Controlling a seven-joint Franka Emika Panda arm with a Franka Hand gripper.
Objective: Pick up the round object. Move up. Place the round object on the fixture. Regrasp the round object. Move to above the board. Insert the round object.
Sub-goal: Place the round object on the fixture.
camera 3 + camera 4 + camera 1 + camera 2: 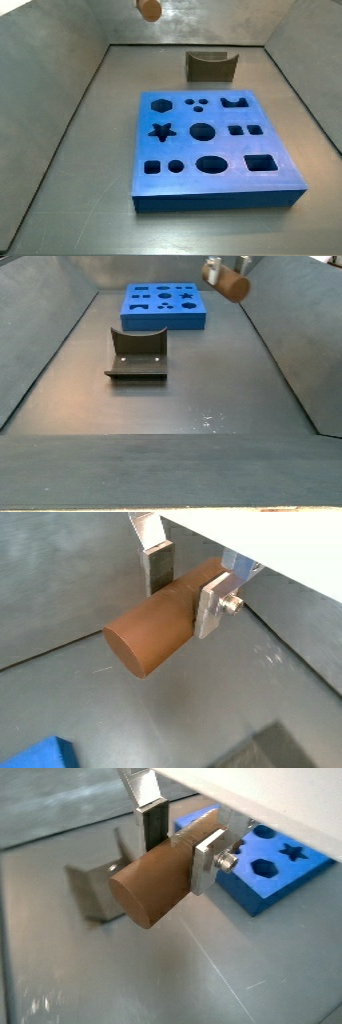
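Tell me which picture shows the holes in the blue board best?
A side view shows the board best: it looks down on the whole top, with every hole clear. In another side view it is far and small. Wrist views catch only corners behind the gripper holding the round object.

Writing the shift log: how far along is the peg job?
Pick-up and lift look done: the tool is shut on the round object, held high off the floor in both side views. The fixture has nothing in its notch, so placing, regrasping and inserting into the board all remain.
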